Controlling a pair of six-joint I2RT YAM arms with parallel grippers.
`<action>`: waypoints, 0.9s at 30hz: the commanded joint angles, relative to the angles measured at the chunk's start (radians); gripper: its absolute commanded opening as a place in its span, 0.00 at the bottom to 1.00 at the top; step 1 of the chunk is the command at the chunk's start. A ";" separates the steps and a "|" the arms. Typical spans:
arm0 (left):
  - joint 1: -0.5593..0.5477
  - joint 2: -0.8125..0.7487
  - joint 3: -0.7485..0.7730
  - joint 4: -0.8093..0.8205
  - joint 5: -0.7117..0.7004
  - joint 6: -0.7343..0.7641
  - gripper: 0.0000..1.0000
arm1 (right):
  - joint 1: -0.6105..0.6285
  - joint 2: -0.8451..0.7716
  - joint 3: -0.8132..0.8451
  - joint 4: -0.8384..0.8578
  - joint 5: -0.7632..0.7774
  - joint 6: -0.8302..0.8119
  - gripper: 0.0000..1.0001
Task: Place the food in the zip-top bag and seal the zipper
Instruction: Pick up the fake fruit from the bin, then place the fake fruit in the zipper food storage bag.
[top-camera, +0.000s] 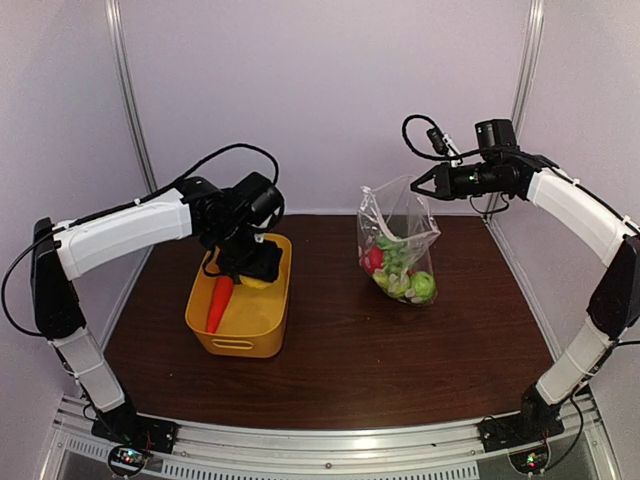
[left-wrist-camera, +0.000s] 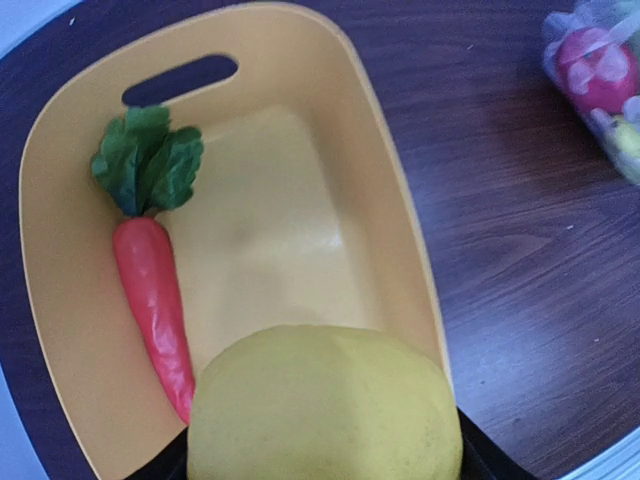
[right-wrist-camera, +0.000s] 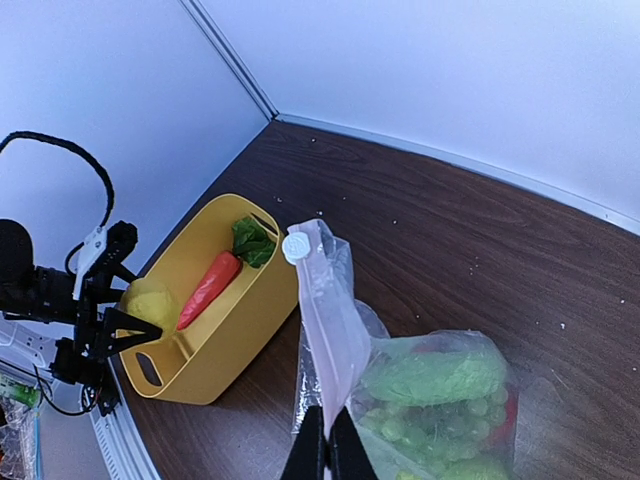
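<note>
White booth walls, dark wood table (top-camera: 340, 350), and we're in the middle of a pick. The left gripper (left-wrist-camera: 322, 462) is down over the yellow basket (top-camera: 268, 322). Its fingers are spread wide around a lemon (left-wrist-camera: 320, 400) and pressed to its flanks. That reads as a grip, though I can't tell whether the lemon is off the basket floor. Just beyond those fingers, along the basket wall, lies the carrot (left-wrist-camera: 150, 290), leafy end pointing away.

Across the table, the right gripper (right-wrist-camera: 327, 452) is pinched fully closed on the top edge of the bag (top-camera: 398, 245), right at the zipper (right-wrist-camera: 318, 310). The bag hangs below it, its loaded bottom down at the table.

Now the technique. That lemon looks round and slick, so the squeeze wants to be centred. Rise straight up until clear of the rim, carry it across, and let go only when squarely over the mouth. The bag is held at a single point and sags, so aim matters.

The tally:
- **On the table:** two arms, one basket, one bag.
- **Waiting to go in:** one lemon, one carrot.
- **In the bag:** one red apple (top-camera: 372, 260), one bunch of green grapes (right-wrist-camera: 420, 428), and more green pieces too bunched up to count.
</note>
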 joint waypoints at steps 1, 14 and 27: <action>-0.038 -0.069 0.051 0.180 0.037 0.090 0.43 | 0.014 -0.033 -0.011 0.028 -0.003 -0.008 0.00; -0.062 -0.002 -0.032 0.917 0.436 0.011 0.40 | 0.048 -0.019 0.003 0.047 0.002 0.010 0.00; -0.087 0.307 0.245 1.026 0.548 -0.166 0.39 | 0.081 0.012 0.034 0.044 -0.013 0.025 0.00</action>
